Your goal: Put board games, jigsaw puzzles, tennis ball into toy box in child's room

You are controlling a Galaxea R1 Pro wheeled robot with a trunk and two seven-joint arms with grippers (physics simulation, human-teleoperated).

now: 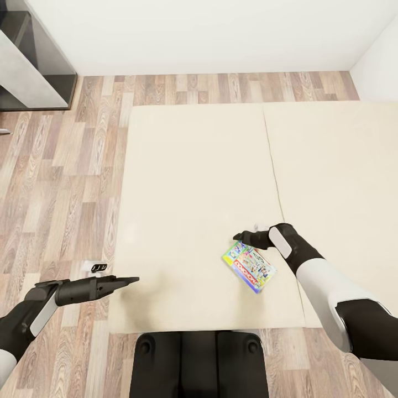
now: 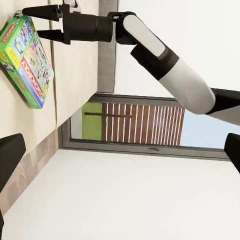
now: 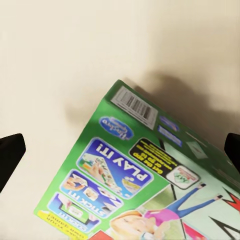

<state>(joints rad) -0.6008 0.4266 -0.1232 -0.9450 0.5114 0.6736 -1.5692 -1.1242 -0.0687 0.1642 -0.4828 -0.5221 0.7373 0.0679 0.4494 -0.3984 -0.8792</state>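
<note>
A green-bordered board game (image 1: 249, 266) with busy print and red lettering lies flat on the beige mattress of the bed (image 1: 188, 182), near its front edge. My right gripper (image 1: 239, 237) hovers open just over the box's far end, one finger above the other, holding nothing. The left wrist view shows this from the side: the right gripper (image 2: 44, 23) stands open close to the board game (image 2: 27, 60). In the right wrist view the board game (image 3: 150, 185) lies close below, between the spread fingertips (image 3: 11, 152). My left gripper (image 1: 128, 281) hangs open and empty over the bed's front left corner.
Wood-plank floor (image 1: 61, 182) runs along the bed's left side and behind it. A dark-grey cabinet (image 1: 33, 61) stands at the back left against the white wall. A small dark part of my left wrist shows above the floor by the bed. A second mattress half (image 1: 337, 182) adjoins on the right.
</note>
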